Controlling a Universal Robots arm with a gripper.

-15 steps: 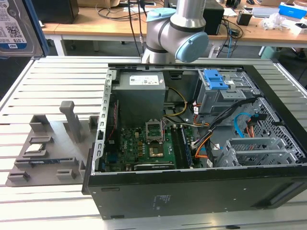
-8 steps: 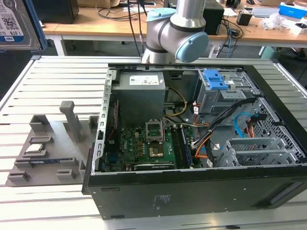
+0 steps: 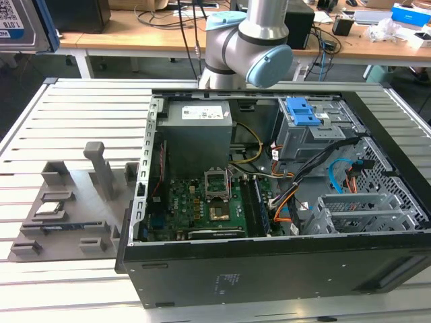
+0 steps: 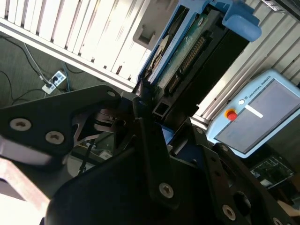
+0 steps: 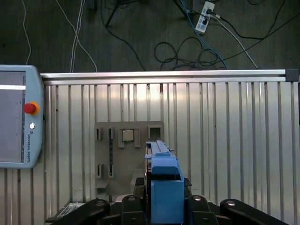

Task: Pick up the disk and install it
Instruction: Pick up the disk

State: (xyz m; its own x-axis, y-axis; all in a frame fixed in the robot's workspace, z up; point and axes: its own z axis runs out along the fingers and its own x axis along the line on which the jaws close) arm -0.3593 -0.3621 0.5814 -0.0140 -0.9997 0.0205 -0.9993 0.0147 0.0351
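The disk [image 3: 19, 23], silver with a white label and a blue bracket, hangs high at the exterior view's upper left, above the grey fixture plate [image 3: 64, 222]. In the first wrist view the disk [image 5: 163, 185] is edge-on, its blue bracket standing out between the black fingers [image 5: 197, 204]. My gripper [image 5: 161, 206] is shut on it. The second wrist view shows the disk's [image 4: 187, 54] green circuit board underside and connector, with my gripper [image 4: 154, 105] clamped on its lower end. The open computer case [image 3: 269, 269] lies to the exterior view's right of the plate.
A small silver chip [image 3: 50, 207] sits on the fixture plate. Inside the case are a grey drive bay with a blue latch [image 3: 303, 113], a motherboard [image 3: 209, 202] and loose cables. A teach pendant [image 5: 16, 122] lies on the slatted table. The robot arm [image 3: 246, 47] stands behind the case.
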